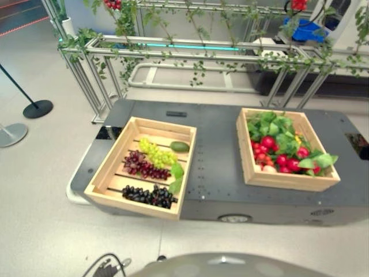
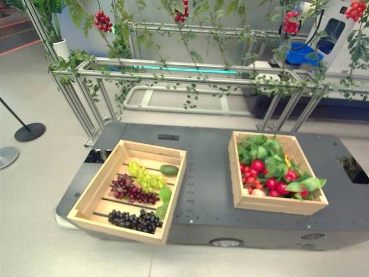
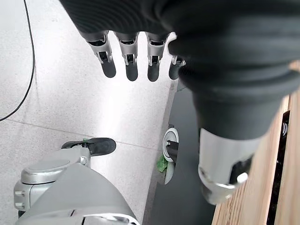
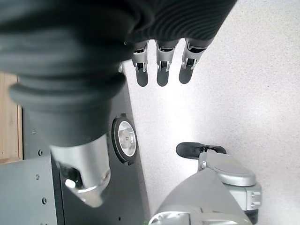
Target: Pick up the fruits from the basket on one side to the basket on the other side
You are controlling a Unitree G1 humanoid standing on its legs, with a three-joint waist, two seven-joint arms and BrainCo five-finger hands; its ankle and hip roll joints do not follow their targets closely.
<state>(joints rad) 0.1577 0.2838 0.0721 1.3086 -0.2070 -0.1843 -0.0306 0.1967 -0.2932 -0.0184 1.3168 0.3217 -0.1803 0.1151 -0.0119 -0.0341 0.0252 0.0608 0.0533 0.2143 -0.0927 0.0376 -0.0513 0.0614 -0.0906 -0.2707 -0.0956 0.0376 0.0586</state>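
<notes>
Both the left hand (image 3: 131, 56) and right hand (image 4: 161, 61) are hanging slack-fingered and empty beside the platform (image 1: 213, 167), the left nearer the grape crate (image 1: 115, 176).

Two crates (image 1: 109, 179) (image 1: 248, 167) on platform (image 1: 213, 161)

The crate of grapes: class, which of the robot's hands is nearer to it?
Left. The left hand hangs open beside the grape crate's wooden edge; the right hand hangs open by the platform's other side.
</notes>
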